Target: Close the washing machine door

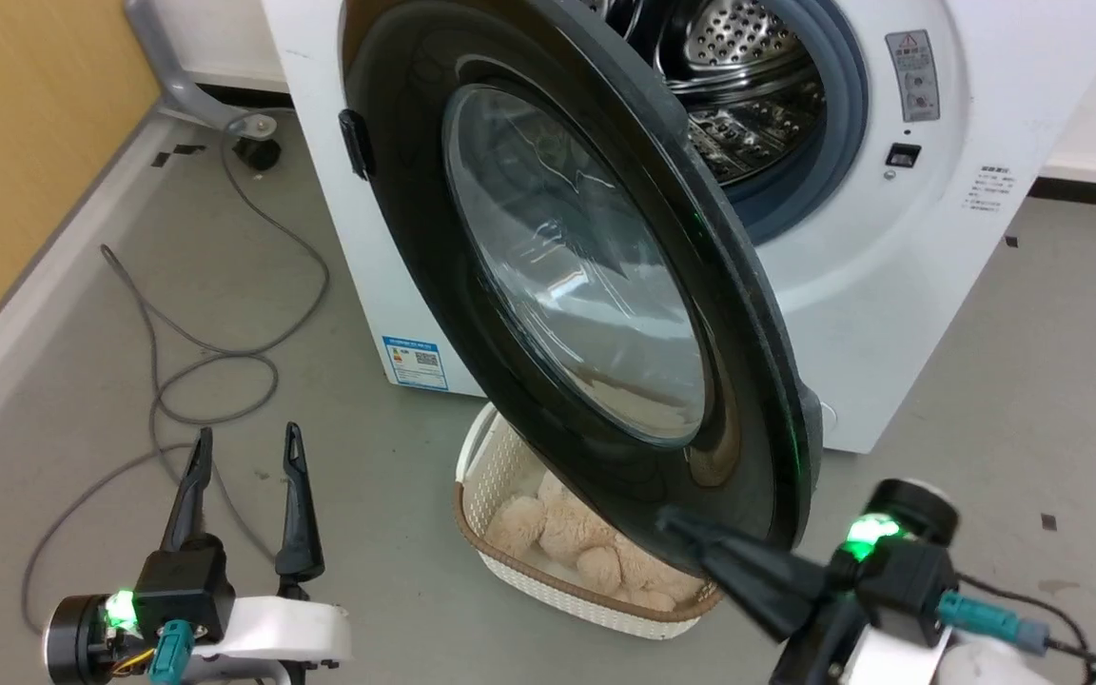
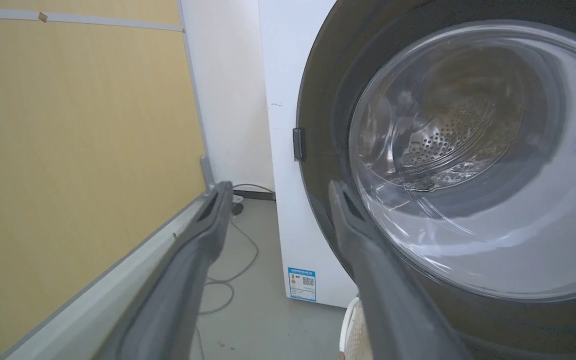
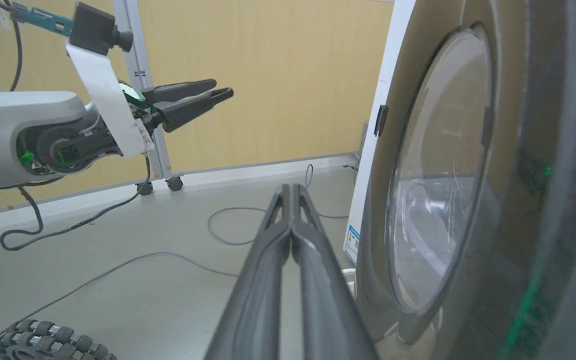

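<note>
While the large round glossy black washing machine door (image 1: 586, 285), with its clear bulging glass window, stands swung out from the white front-loading washing machine (image 1: 900, 276), the perforated steel drum (image 1: 748, 57) and grey rubber ring (image 1: 843, 124) lie open to view behind it. The door hangs from its hinge side at the head view's left. Its free lower edge reaches out over a white woven plastic basket (image 1: 496, 466) on the grey floor (image 1: 1033, 381), and a beige plush toy (image 1: 557, 533) lies in the basket. The right hand (image 1: 670, 520) is clenched, its two long dark fingers pressed together with nothing between them. Their tips sit at the door's lower rim on its outer face, though whether they touch it cannot be told. The left hand (image 1: 248, 433) is released, fingers spread wide and empty, above the floor well to the left of the door and pointing toward the machine's front corner. Loose grey cables (image 1: 158, 371) trail across the floor beside a yellow wall panel (image 1: 25, 133)
</note>
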